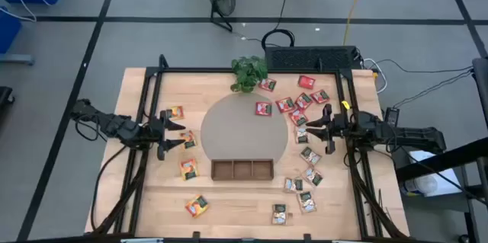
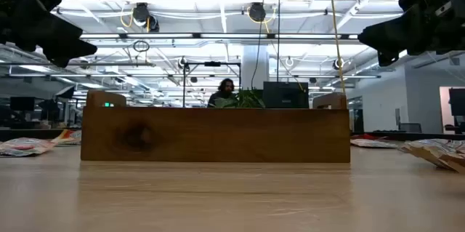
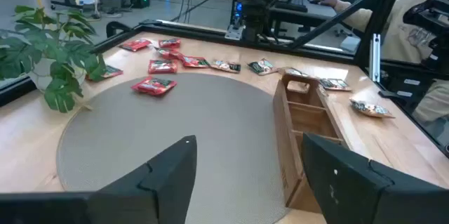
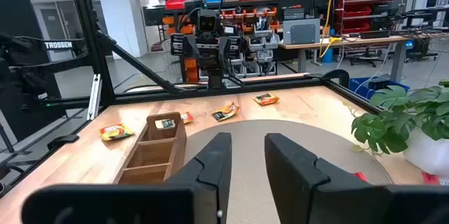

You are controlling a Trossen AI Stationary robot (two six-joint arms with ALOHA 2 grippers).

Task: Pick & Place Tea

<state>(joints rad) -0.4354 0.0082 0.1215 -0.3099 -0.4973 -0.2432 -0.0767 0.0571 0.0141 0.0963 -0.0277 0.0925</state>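
My left gripper (image 1: pixel 181 132) hangs above the table (image 1: pixel 137 197) with its fingers spread wide and nothing between them. My right gripper (image 1: pixel 309 129) faces it across the round grey mat (image 1: pixel 236 132), its fingers (image 4: pixel 210 161) parted only narrowly, also holding nothing.

Counting from above: one wooden tray (image 1: pixel 242 169) with three compartments, one potted plant (image 1: pixel 248 72), one mat, and about seventeen tea packets in all.

Around my left gripper lie four orange-yellow packets: one (image 1: pixel 175 112) just beyond its fingertips to the far side, one (image 1: pixel 187 141) just beside them on the near side, one (image 1: pixel 188 168) farther toward the front edge, and one (image 1: pixel 197 206) farthest of all. Each lies flat, turned at its own angle; being square, they show no long axis.

Around my right gripper lie the others. Seven or so red packets (image 1: pixel 285 105) cluster on its far side, toward the plant, one (image 1: pixel 263 109) lying on the mat. Beige packets with green (image 1: pixel 310 156) trail from beside my fingertips toward the front edge, about six, the last (image 1: pixel 280 213) well away. All lie flat, tilted variously; some overlap, so the count is rough.

The tray's long axis runs across between my two grippers, at the mat's near edge.
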